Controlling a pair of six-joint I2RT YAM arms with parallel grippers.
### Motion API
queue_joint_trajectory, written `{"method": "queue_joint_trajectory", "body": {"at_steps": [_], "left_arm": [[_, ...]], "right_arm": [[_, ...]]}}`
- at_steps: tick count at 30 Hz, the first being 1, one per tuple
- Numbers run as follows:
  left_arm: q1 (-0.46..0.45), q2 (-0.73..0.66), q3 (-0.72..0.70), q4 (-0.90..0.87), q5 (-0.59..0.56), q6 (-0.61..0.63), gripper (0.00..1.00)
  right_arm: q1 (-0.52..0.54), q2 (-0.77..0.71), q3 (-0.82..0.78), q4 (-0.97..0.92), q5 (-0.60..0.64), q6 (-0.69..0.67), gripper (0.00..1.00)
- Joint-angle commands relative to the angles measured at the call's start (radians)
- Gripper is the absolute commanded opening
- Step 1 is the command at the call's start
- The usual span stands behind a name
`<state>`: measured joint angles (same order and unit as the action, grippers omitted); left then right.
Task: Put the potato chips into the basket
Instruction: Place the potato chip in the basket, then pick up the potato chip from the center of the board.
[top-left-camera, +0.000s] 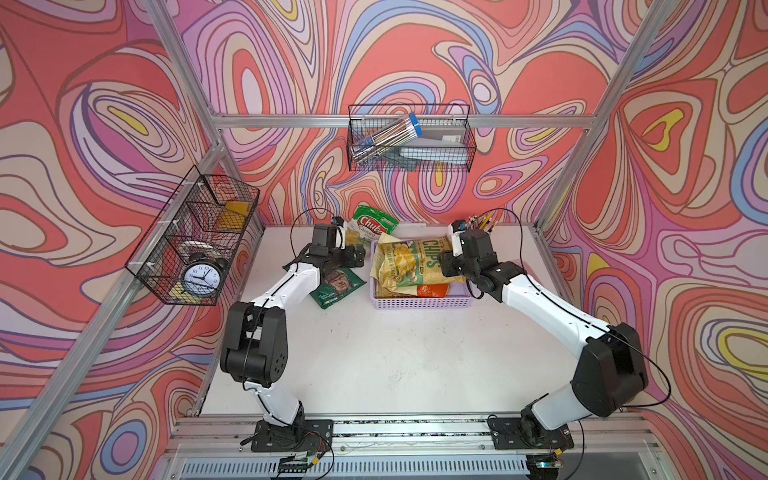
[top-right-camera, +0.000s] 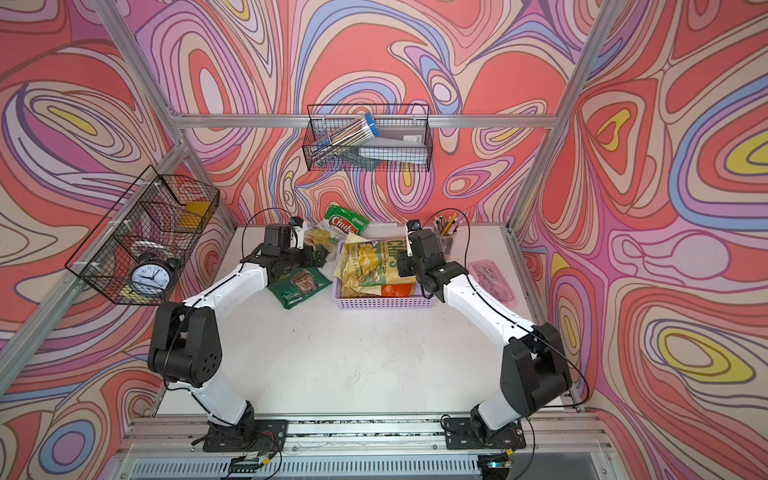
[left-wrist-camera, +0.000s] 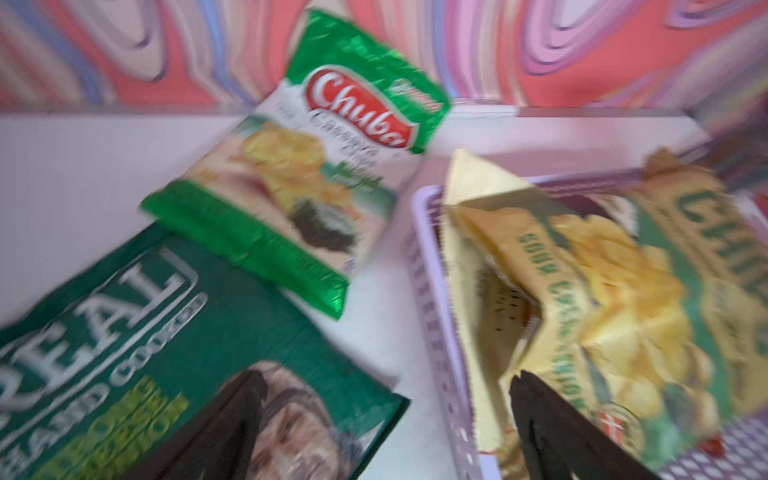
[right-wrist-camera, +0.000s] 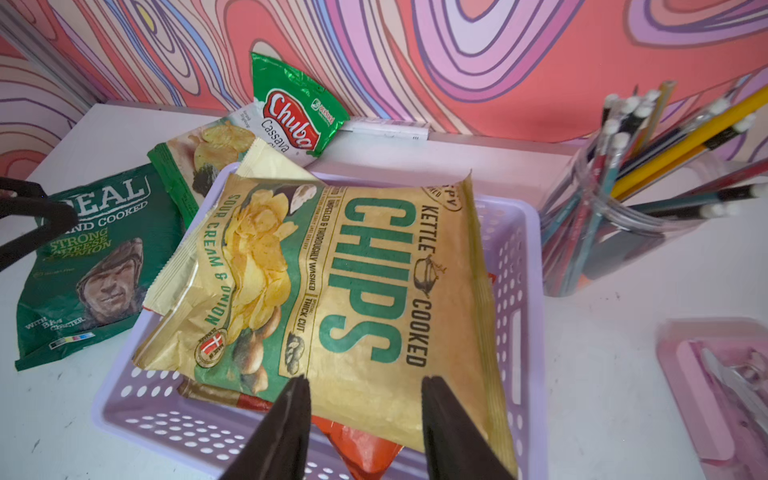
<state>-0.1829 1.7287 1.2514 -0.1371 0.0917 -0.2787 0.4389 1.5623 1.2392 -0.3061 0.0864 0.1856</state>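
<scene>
Now, with the Kettle Cooked CHIPS bag (right-wrist-camera: 374, 270) lying in the lilac basket (right-wrist-camera: 528, 257) under my half-parted, empty right jaws, I am hovering my wide-open left jaws beside it, likely needing to drop onto the REAL bag (left-wrist-camera: 124, 324) on the tabletop (top-left-camera: 395, 353).

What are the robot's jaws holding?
Left gripper: jaws empty. Right gripper: jaws empty, above the yellow-green CHIPS bag.
</scene>
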Motion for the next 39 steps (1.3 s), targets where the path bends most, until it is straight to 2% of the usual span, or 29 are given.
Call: {"method": "queue_joint_trajectory", "body": {"at_steps": [1, 6, 9, 14, 19, 21, 26, 28, 35, 39], "left_arm": [[0.034, -0.02, -0.056, -0.079, -0.294, -0.264, 0.96], [0.115, -0.095, -0.225, 0.005, -0.312, -0.438, 0.85], [0.166, -0.08, -0.256, 0.034, -0.247, -0.45, 0.82], [0.204, -0.006, -0.249, 0.045, -0.226, -0.457, 0.75], [0.237, 0.049, -0.241, 0.108, -0.134, -0.477, 0.43], [0.247, 0.066, -0.232, 0.107, -0.115, -0.489, 0.41], [0.261, 0.056, -0.252, 0.11, -0.107, -0.505, 0.07], [0.26, 0.03, -0.265, 0.106, -0.113, -0.503, 0.0], [0.257, -0.133, -0.277, 0.079, -0.074, -0.427, 0.0], [0.226, -0.244, -0.259, 0.061, -0.027, -0.28, 0.0]], "right_arm": [[-0.003, 0.024, 0.032, 0.021, -0.063, 0.029, 0.45], [-0.002, 0.016, 0.011, 0.033, -0.088, 0.043, 0.45], [-0.003, 0.012, 0.0, 0.033, -0.087, 0.041, 0.45], [-0.002, 0.008, -0.007, 0.029, -0.092, 0.038, 0.45], [-0.002, -0.002, -0.015, 0.023, -0.086, 0.033, 0.46], [-0.003, -0.006, -0.018, 0.02, -0.08, 0.031, 0.46], [-0.003, -0.012, -0.023, 0.009, -0.07, 0.024, 0.46], [-0.002, -0.013, -0.021, 0.006, -0.076, 0.023, 0.46], [-0.002, -0.029, -0.025, 0.011, -0.077, 0.025, 0.46], [-0.003, -0.047, -0.039, 0.015, -0.072, 0.024, 0.46]]}}
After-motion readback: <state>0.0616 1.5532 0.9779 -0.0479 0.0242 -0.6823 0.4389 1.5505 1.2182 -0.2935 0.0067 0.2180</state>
